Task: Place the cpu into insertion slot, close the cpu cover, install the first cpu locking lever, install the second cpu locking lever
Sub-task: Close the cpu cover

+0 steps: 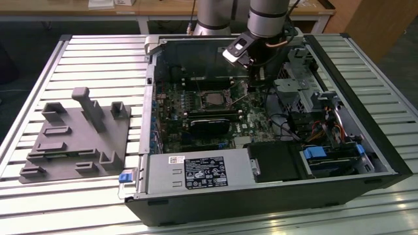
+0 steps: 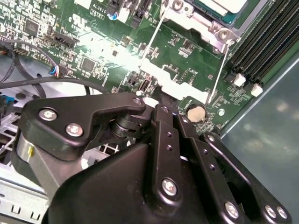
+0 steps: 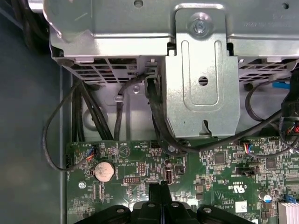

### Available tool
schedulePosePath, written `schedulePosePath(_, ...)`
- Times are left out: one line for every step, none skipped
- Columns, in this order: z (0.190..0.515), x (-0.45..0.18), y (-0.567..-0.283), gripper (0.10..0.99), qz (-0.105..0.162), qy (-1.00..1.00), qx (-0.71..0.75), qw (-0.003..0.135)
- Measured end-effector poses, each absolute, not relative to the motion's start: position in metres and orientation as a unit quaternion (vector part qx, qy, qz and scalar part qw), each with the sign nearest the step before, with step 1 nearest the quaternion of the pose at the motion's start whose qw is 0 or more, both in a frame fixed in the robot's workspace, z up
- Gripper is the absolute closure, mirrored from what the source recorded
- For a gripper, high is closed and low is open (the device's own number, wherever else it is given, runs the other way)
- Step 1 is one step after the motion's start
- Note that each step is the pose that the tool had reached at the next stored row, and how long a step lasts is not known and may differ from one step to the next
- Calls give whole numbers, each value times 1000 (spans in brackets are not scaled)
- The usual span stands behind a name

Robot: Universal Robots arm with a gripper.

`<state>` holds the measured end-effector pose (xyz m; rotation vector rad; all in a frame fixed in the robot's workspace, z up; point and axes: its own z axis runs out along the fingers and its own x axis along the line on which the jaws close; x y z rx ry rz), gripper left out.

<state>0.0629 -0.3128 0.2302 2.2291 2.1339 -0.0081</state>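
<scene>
- The black gripper point(image 2: 161, 101) is nearest. Its fingers look pressed together with nothing between them. It hangs low over the green circuit board point(image 2: 107, 51), just beside a round coin battery point(image 2: 196, 112).
- The two thin side arms of the open cpu cover point(image 2: 218, 70) run from the chip area towards the gripper. Both seem to stand free, not latched.
- Beyond them the cpu point(image 2: 228, 4), with a dull silver top, sits seated on the board. The silvery cover point(image 2: 198, 19) appears to stand open, swung away from it.
- Judged from this, the chip is placed and the cover has yet to be closed. Both levers are left to lock.
- The board sits inside an open computer case point(image 1: 261, 205) on a slatted worktop point(image 1: 85, 58).
</scene>
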Motion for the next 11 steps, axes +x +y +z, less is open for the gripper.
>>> schedulePosePath(230, 63, -313, 980, -6, 691, 722, 25)
schedulePosePath(230, 63, -313, 980, -10, 691, 722, 21)
schedulePosePath(230, 63, -313, 980, -15, 692, 722, 16)
schedulePosePath(230, 63, -313, 980, -22, 692, 722, 9)
schedulePosePath(230, 64, -313, 980, -28, 692, 722, 3)
schedulePosePath(229, 64, -313, 980, -35, 692, 721, -3)
schedulePosePath(229, 65, -313, 980, -42, 692, 721, -10)
schedulePosePath(229, 65, -313, 980, -48, 692, 720, -16)
schedulePosePath(229, 65, -313, 980, -55, 691, 720, -22)
schedulePosePath(229, 66, -313, 980, -61, 691, 720, -28)
schedulePosePath(229, 66, -313, 980, -67, 691, 719, -33)
